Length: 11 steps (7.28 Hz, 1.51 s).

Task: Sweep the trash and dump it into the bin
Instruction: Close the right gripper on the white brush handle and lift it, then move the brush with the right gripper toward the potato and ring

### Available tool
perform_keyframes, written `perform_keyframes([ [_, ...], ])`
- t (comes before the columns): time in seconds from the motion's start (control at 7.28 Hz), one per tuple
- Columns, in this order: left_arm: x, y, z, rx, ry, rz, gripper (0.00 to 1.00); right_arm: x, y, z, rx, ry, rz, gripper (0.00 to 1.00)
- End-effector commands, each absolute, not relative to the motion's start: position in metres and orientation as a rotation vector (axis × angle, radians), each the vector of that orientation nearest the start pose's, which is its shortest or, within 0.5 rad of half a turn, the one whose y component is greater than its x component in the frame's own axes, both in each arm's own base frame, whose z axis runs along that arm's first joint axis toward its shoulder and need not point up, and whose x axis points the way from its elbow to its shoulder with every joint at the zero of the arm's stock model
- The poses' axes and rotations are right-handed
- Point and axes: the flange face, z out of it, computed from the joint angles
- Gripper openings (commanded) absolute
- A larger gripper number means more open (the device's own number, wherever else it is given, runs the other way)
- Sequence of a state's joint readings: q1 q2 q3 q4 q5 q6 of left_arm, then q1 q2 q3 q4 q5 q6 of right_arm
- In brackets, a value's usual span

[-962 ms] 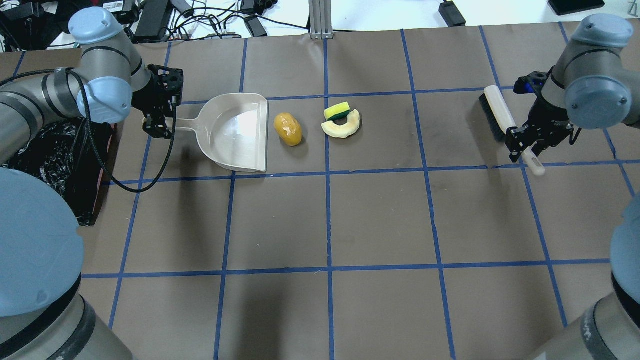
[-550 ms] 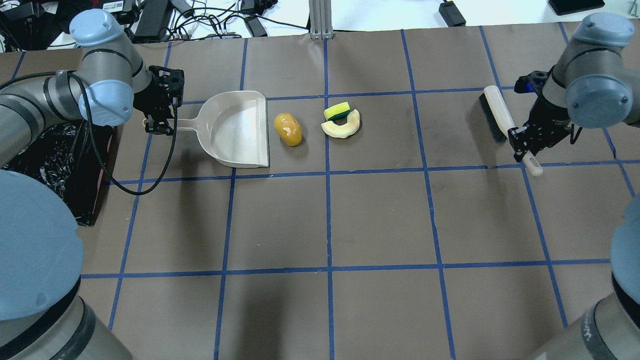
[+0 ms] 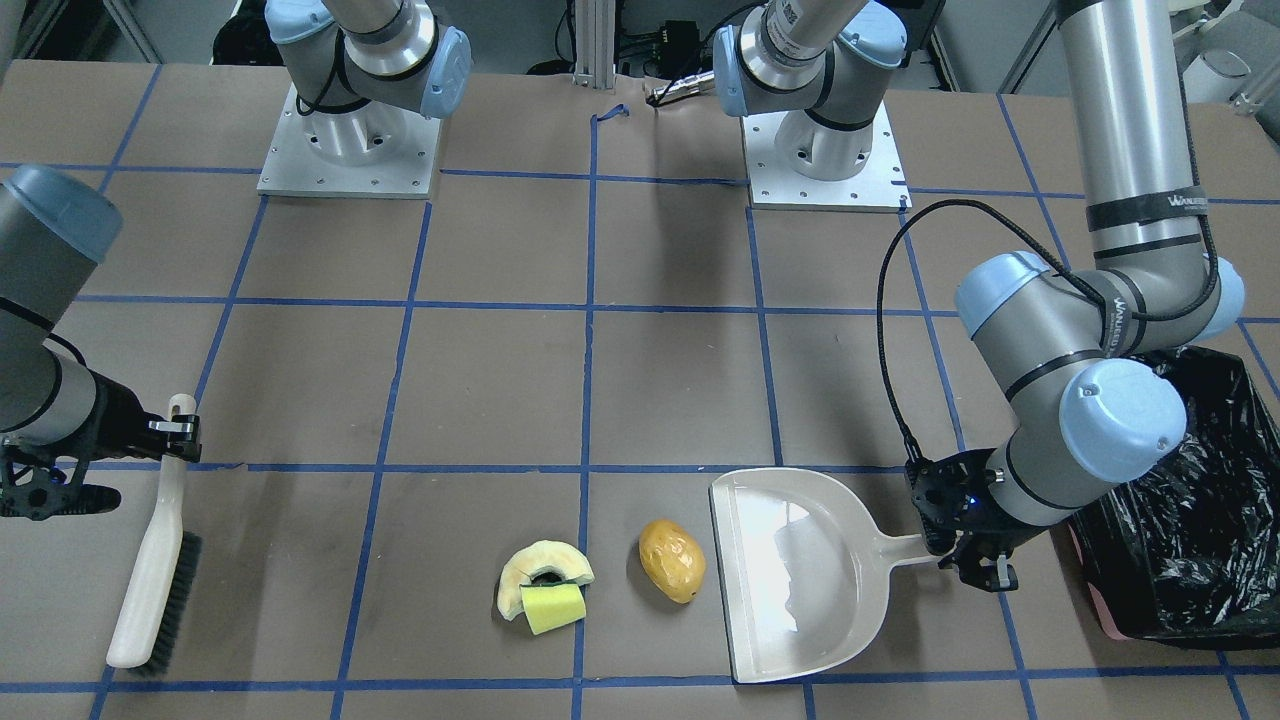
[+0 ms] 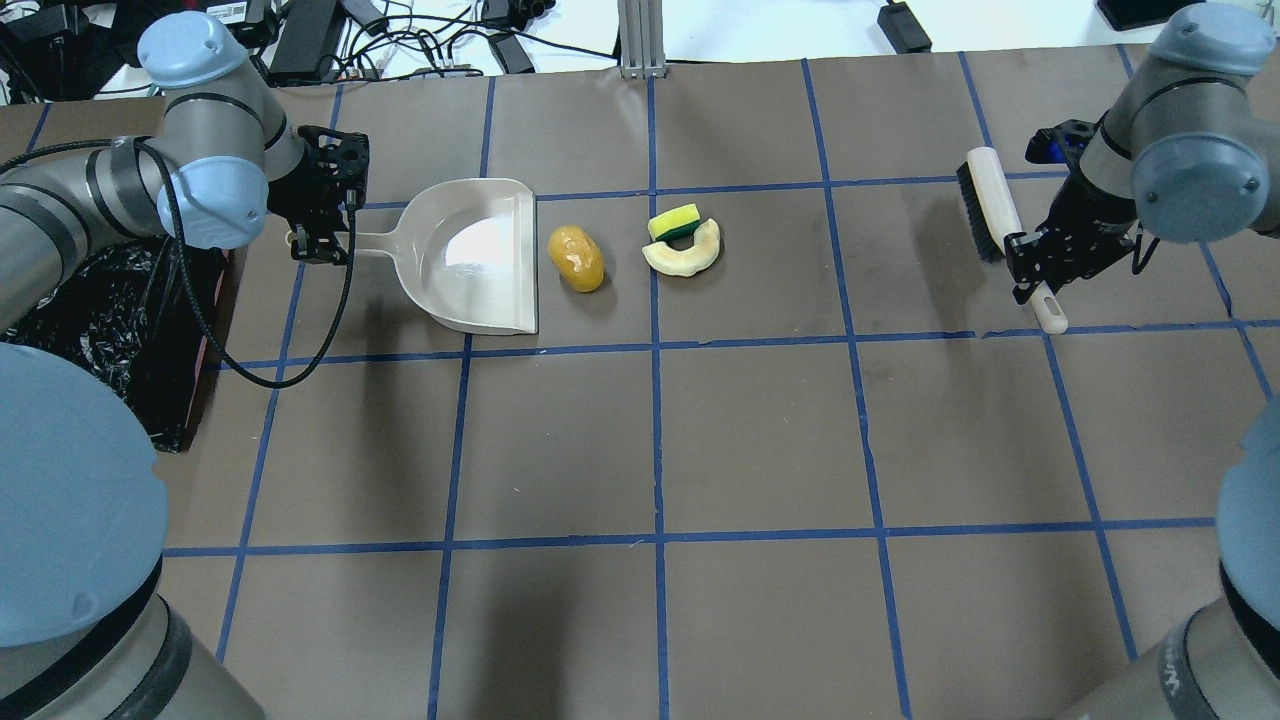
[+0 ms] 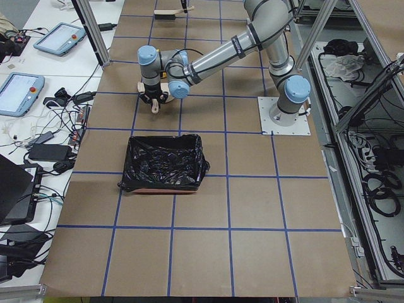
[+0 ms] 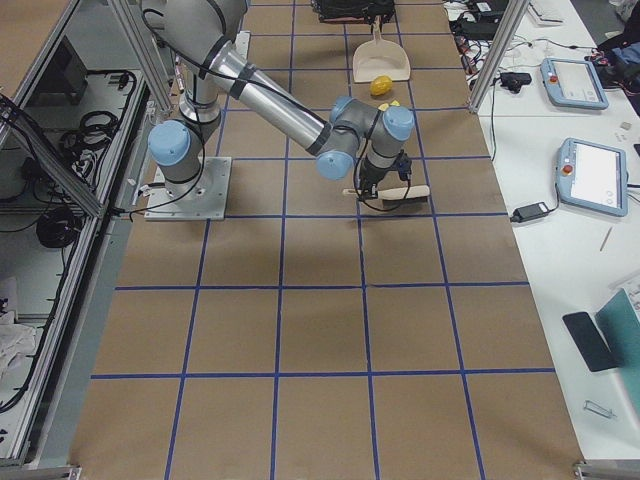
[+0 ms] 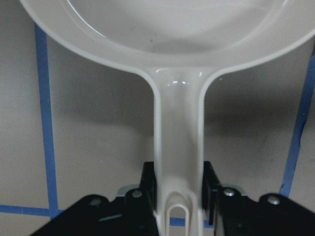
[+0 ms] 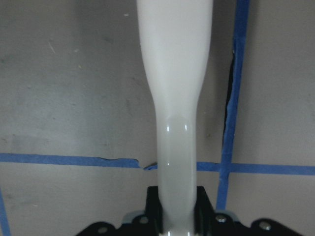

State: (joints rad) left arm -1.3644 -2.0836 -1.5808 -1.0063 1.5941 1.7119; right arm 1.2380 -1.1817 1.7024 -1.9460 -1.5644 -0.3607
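The golden-brown potato lump (image 4: 577, 258) lies just right of the cream dustpan (image 4: 478, 260), close to its open lip. The cream fruit slice (image 4: 685, 257) and the yellow-and-green sponge (image 4: 673, 220) touch each other further right. My left gripper (image 4: 318, 245) is shut on the dustpan handle (image 7: 178, 147). My right gripper (image 4: 1035, 270) is shut on the white handle (image 8: 174, 98) of a black-bristled brush (image 4: 990, 215), far right of the trash. The bin (image 4: 110, 330), lined with black plastic, stands at the left table edge behind my left arm.
The brown table is marked with a blue tape grid (image 4: 655, 350). The arm bases (image 3: 345, 150) stand at the robot's side. Cables and power bricks (image 4: 400, 40) lie beyond the far edge. The bin also shows in the front view (image 3: 1190, 500).
The dustpan shifted slightly toward the far side and a touch right in my left gripper. My right gripper carried the brush a little left and farther from the robot.
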Motion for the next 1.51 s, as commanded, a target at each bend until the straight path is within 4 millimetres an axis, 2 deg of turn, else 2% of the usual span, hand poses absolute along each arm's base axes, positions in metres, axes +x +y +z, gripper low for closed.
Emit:
perform_keyframes([
  [0.0, 0.006, -0.666, 0.24, 2.115, 2.257, 0.003, 0.21, 0.003, -0.611, 0.261, -0.011, 3.095, 0.168, 0.0],
  [0.41, -0.013, -0.667, 0.24, 2.101, 2.209, 0.075, 0.21, 0.103, -0.615, 0.276, -0.102, 3.12, 0.121, 0.0],
  [0.55, -0.019, -0.667, 0.242, 2.107, 2.192, 0.078, 0.21, 0.133, -0.613, 0.269, -0.097, 3.117, 0.14, 0.0],
  [0.69, -0.02, -0.667, 0.242, 2.109, 2.19, 0.081, 0.21, 0.152, -0.61, 0.266, -0.089, 3.112, 0.15, 0.0],
  [0.82, -0.02, -0.667, 0.241, 2.109, 2.19, 0.081, 0.21, 0.155, -0.608, 0.258, -0.071, 3.104, 0.217, 0.0],
  [0.96, -0.02, -0.667, 0.241, 2.109, 2.19, 0.081, 0.21, 0.161, -0.607, 0.259, -0.052, 3.09, 0.224, 0.0],
  [1.1, -0.021, -0.667, 0.24, 2.113, 2.193, 0.083, 0.21, 0.17, -0.606, 0.258, 0.001, 3.04, 0.228, 0.0],
  [1.37, -0.021, -0.667, 0.24, 2.112, 2.192, 0.082, 0.21, 0.195, -0.612, 0.245, 0.0, 3.045, 0.252, 0.0],
])
